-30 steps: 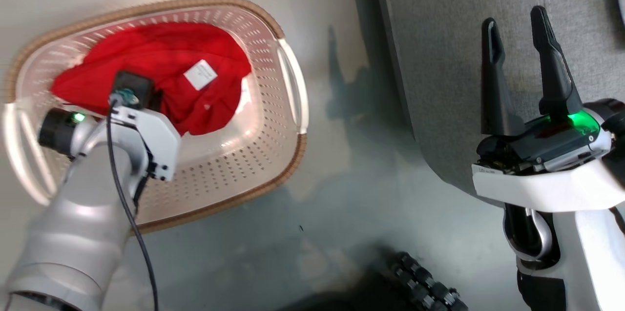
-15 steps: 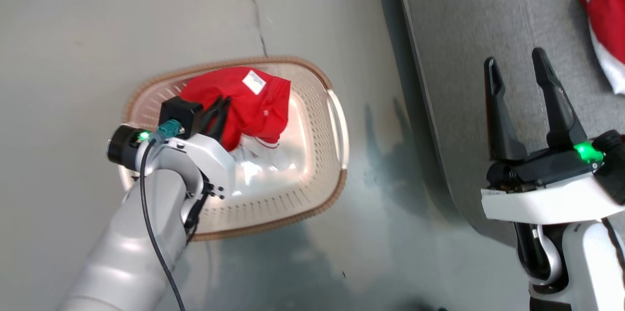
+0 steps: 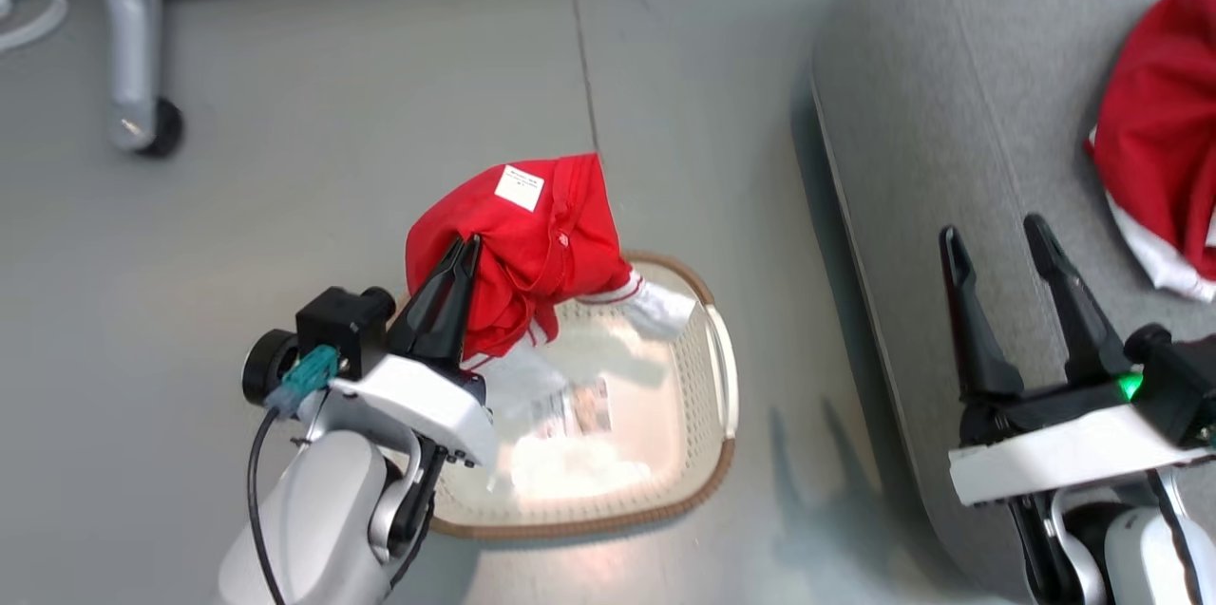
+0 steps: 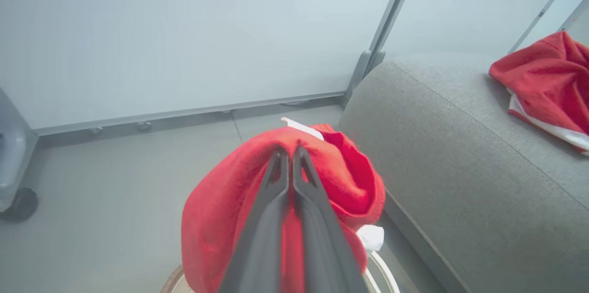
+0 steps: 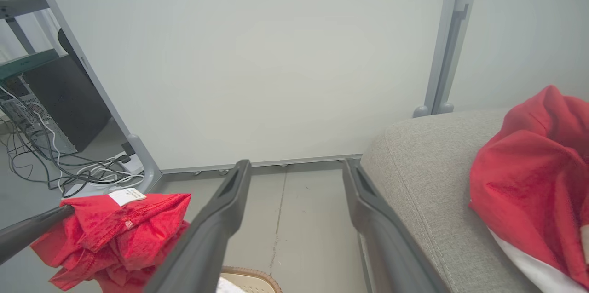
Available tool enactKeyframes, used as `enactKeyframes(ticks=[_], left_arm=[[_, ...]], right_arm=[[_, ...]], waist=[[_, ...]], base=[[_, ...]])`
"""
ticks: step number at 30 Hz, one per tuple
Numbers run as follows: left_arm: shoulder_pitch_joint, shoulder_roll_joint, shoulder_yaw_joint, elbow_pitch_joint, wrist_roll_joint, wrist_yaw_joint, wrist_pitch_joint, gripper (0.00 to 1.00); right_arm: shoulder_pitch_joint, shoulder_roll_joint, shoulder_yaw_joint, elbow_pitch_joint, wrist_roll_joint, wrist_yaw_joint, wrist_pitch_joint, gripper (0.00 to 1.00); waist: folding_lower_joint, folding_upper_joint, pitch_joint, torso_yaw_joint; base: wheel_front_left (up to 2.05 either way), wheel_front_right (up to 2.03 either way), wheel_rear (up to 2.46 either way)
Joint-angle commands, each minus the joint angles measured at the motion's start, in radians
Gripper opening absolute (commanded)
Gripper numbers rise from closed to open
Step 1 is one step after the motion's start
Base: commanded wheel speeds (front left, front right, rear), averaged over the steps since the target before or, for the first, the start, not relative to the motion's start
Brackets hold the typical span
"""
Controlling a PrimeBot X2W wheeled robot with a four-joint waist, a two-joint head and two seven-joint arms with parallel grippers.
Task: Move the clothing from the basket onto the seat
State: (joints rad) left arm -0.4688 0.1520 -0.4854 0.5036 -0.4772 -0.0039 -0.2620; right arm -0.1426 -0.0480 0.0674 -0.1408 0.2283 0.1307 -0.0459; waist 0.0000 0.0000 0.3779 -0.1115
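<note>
So the left gripper (image 3: 467, 249) has its two fingers pressed right together with a fold of the red garment (image 3: 546, 235) pinched between them. The cloth bunches around and past the tips and hangs down on both sides of the fingers. There's a small white label (image 3: 520, 187) just beyond the tips, on top of the bundle. The bundle is up off the basket (image 3: 724, 368), which sits below the fingers on the floor (image 3: 285, 159), and a bit of white trim dangles from the garment near the basket's far rim. The inside bottom of the basket is washed out by glare; maybe a sticker down there, but I honestly can't tell. The right gripper (image 3: 993, 230) has its fingers spread wide with nothing between them, pointing out over the near edge of the grey seat (image 3: 912, 111). The other red garment (image 3: 1154, 159), white hem and all, lies on the seat off to the right of those fingers and a little beyond the tips, not touching them. In the right wrist view the held garment shows off to the left of the right gripper's fingers, well apart from them. A grey leg with a black caster (image 3: 157, 125) stands on the floor, far off to the left of the left fingers.
</note>
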Motion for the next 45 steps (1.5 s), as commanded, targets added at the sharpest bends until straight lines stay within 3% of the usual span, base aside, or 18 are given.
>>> enactKeyframes(ticks=[1,13,27,45], left_arm=[[0.025,0.006,0.01,-0.035,0.002,0.007,-0.004,0.0],[0.125,0.019,0.041,-0.302,0.01,0.044,-0.002,0.0],[0.22,0.058,0.007,-0.555,0.033,0.085,0.04,0.0],[0.269,0.083,-0.025,-0.628,0.021,0.097,0.082,0.0]], right_arm=[[0.021,-0.005,-0.011,0.005,-0.006,0.0,0.009,1.0],[0.134,-0.005,-0.034,-0.008,-0.001,0.0,0.08,1.0],[0.237,-0.005,-0.038,-0.037,0.022,0.0,0.117,1.0],[0.252,-0.005,-0.024,-0.035,0.044,0.0,0.106,1.0]], waist=[[0.0,0.0,-0.095,0.051],[0.0,0.0,-0.284,0.111],[0.0,0.0,-0.404,0.094],[0.0,0.0,-0.414,0.085]], base=[[0.0,0.0,0.0],[0.0,0.0,0.0],[0.0,0.0,0.0],[0.0,0.0,0.0]])
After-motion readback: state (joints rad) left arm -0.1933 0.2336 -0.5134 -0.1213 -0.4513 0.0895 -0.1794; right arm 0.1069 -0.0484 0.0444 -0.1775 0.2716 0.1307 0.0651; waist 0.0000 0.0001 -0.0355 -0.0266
